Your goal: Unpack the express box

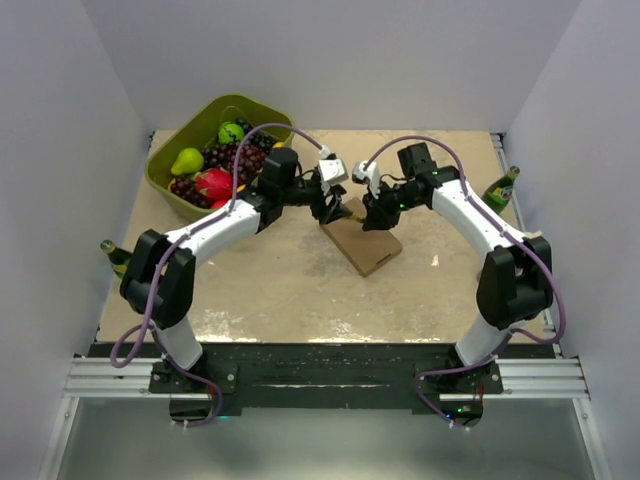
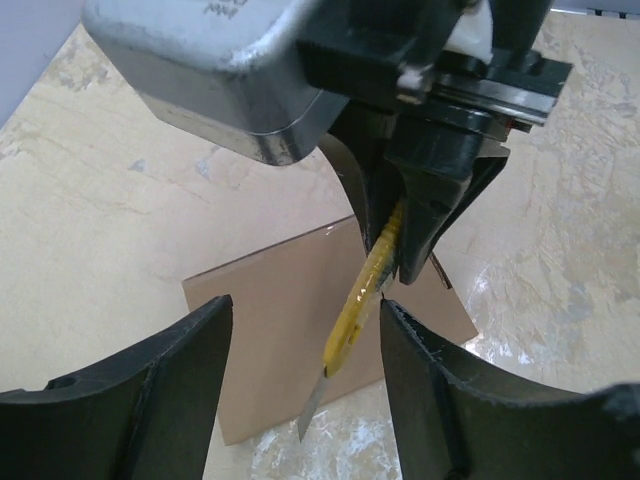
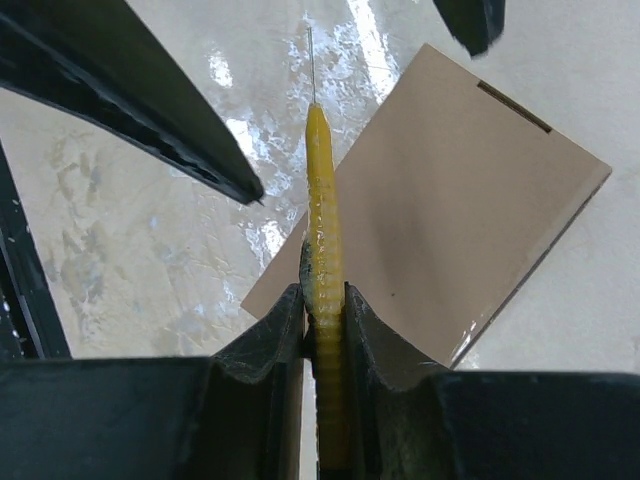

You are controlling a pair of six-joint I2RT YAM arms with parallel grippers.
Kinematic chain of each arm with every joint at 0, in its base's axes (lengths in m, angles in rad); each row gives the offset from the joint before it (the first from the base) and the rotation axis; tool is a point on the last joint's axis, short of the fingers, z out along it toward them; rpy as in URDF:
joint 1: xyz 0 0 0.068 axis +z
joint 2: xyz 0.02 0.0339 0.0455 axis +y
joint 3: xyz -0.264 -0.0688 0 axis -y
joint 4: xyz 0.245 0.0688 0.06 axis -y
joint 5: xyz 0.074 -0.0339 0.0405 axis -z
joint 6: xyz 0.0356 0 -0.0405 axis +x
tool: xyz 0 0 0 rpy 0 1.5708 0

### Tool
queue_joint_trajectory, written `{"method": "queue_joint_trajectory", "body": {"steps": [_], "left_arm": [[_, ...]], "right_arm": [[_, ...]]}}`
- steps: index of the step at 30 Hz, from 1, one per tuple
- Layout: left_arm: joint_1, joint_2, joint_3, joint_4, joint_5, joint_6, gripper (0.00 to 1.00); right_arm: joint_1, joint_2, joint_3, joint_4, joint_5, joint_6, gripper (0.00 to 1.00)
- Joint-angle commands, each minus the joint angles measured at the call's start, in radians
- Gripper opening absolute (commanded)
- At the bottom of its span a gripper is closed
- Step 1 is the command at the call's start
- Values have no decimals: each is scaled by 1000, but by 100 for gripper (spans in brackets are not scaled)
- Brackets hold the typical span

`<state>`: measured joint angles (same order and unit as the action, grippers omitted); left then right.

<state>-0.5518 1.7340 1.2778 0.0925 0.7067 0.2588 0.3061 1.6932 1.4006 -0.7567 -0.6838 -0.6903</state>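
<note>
The express box point(image 1: 362, 243) is a flat brown cardboard mailer lying closed on the table between the two arms; it also shows beneath the fingers point(image 2: 280, 330) point(image 3: 450, 220). My right gripper point(image 1: 375, 212) point(image 3: 324, 300) is shut on a yellow utility knife point(image 3: 322, 200) point(image 2: 362, 300), whose blade is out and hangs over the box's edge, clear of the cardboard. My left gripper point(image 1: 330, 203) point(image 2: 305, 310) is open, its two fingers standing either side of the knife without touching it.
An olive-green tub point(image 1: 170, 185) of fruit stands at the back left. A green bottle point(image 1: 502, 188) stands by the right wall and another bottle point(image 1: 115, 255) by the left wall. White walls close in three sides.
</note>
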Motion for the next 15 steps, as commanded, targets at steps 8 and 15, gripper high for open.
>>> {"method": "queue_joint_trajectory", "body": {"steps": [8, 15], "left_arm": [[-26, 52, 41, 26, 134, 22, 48], [-27, 67, 32, 22, 180, -3, 23]], "right_arm": [[7, -72, 5, -10, -20, 2, 0], [5, -56, 52, -32, -7, 2, 0]]}}
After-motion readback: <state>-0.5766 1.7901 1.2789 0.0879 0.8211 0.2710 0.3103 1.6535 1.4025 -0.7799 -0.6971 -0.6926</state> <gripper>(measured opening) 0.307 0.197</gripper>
